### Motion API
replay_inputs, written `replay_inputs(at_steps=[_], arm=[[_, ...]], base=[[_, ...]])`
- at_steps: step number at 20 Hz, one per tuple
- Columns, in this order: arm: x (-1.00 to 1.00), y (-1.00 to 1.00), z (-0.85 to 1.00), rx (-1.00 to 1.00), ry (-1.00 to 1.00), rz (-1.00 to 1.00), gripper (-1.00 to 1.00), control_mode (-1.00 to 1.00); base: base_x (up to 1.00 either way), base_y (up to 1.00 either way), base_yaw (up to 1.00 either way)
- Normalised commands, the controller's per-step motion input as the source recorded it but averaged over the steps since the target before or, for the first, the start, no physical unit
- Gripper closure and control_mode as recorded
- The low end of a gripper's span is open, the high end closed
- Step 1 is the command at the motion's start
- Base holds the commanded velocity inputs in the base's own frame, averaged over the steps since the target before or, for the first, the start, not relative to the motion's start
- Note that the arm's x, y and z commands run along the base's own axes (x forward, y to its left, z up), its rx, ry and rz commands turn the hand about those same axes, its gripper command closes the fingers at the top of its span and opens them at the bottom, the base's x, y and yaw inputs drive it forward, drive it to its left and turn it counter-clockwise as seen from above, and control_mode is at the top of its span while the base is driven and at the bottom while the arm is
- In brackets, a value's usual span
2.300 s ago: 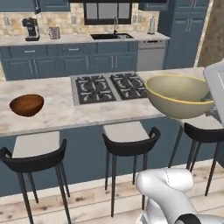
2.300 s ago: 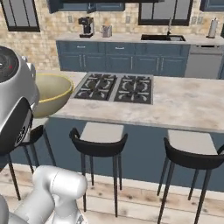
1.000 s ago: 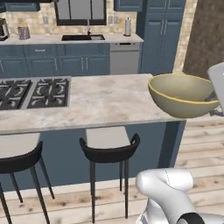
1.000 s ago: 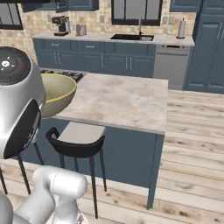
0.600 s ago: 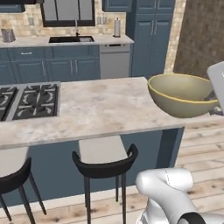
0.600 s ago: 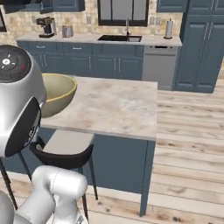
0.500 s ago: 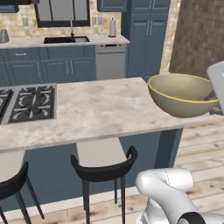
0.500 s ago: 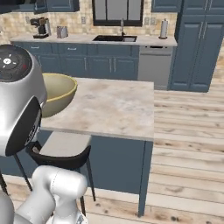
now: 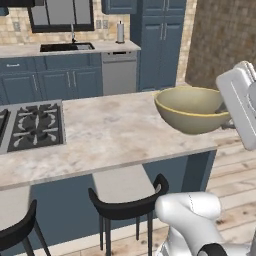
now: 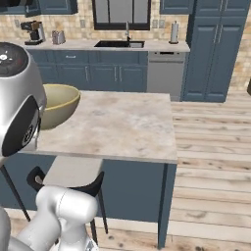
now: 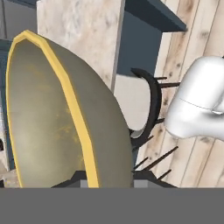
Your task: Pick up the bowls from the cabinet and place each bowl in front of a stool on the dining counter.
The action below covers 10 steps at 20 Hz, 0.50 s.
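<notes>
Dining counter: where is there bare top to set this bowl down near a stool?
The dining counter is bare from the cooktop to its right end; the stool stands below that stretch. The olive-beige bowl, held in the shut gripper, hangs by the right end. The cooktop takes up the left part.

The arm [image 9: 192, 217] is showing glossy white, rounded shells that are catching soft grey highlights. A dark grey joint ring [image 9: 214, 249] is sitting at the lower end of the near link in the left base view. The hand housing [image 9: 241, 105] is appearing as a flat white block with rounded corners and a grey edge. In the right base view a large white link is carrying a round black cap [image 10: 10, 58] with a small red and white marking, and a black oval panel [image 10: 20, 131] is running down its side.
</notes>
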Motion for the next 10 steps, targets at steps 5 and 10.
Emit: replay_inputs(at_steps=[5,10], arm=[[1.00,0.95,-0.76,-0.05,0.16,0.07,1.00,-1.00],[1.00,0.31,-0.88,0.00,0.09,0.15,1.00,-1.00]], base=[[0.00,0.00,0.00],[0.00,0.00,0.00]])
